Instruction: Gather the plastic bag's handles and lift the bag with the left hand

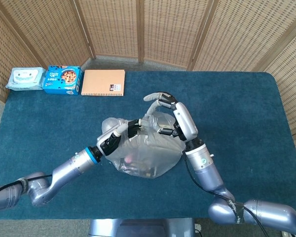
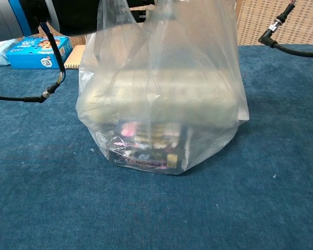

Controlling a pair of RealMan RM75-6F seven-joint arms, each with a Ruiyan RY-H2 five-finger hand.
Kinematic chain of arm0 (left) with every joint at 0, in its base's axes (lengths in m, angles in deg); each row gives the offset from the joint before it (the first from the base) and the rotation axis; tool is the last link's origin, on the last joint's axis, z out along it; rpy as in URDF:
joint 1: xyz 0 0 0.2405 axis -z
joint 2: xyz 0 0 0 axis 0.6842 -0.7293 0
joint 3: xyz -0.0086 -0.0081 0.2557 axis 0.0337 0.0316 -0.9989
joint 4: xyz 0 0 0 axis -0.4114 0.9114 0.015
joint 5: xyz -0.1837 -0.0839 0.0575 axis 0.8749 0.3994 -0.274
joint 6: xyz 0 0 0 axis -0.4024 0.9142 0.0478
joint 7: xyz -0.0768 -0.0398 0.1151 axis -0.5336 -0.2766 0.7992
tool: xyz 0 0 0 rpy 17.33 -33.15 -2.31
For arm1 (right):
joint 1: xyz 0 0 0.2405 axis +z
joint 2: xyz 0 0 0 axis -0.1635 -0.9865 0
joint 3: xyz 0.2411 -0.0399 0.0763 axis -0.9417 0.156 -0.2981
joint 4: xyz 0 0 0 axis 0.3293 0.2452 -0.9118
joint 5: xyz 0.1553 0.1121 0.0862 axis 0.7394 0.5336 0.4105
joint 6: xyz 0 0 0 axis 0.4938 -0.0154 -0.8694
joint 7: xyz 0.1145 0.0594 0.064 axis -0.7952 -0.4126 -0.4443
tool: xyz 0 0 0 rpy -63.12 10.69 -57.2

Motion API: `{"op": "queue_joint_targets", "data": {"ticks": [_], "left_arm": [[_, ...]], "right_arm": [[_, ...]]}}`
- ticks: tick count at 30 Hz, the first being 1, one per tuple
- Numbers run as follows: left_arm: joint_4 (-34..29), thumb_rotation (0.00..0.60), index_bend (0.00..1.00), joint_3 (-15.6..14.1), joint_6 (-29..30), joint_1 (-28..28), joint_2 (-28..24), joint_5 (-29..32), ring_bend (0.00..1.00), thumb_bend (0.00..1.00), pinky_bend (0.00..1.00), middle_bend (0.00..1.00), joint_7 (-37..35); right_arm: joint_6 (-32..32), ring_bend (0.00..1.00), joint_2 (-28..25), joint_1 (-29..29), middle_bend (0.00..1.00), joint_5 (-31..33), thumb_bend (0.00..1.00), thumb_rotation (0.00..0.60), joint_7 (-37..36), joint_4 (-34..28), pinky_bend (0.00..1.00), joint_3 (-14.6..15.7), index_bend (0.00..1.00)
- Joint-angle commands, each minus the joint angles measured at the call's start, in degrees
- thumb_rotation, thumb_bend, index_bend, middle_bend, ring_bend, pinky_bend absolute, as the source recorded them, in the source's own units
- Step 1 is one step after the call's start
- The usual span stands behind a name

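Head view: plastic bag (image 1: pixel 145 155) is sitting mid tabletop (image 1: pixel 246 113), between both hands. Left hand (image 1: pixel 119 134) is reaching into the bag's top from the left, fingers curling on the film, gripping the bag. Right hand (image 1: pixel 173 117) is touching the bag's right top edge, fingers spread; grip unclear.

Chest view: bag (image 2: pixel 161 99) is resting on the tabletop (image 2: pixel 52 208), colourful packs inside at the bottom; hands cropped out above.
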Motion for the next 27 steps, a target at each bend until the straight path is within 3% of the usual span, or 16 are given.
{"op": "queue_joint_targets", "data": {"ticks": [1, 27], "left_arm": [[0.1, 0.000, 0.21, 0.0, 0.1, 0.3, 0.0, -0.2, 0.14, 0.24, 0.14, 0.25, -0.3], [-0.3, 0.000, 0.21, 0.5, -3.4, 4.1, 1.4, 0.9, 0.13, 0.24, 0.14, 0.24, 2.7]], "right_arm": [[-0.1, 0.24, 0.2, 0.1, 0.33, 0.0, 0.39, 0.600, 0.2, -0.1, 0.12, 0.2, 0.59], [-1.6, 0.23, 3.0, 3.2, 0.33, 5.0, 0.38, 0.600, 6.8, 2.0, 0.12, -0.5, 0.57]]}}
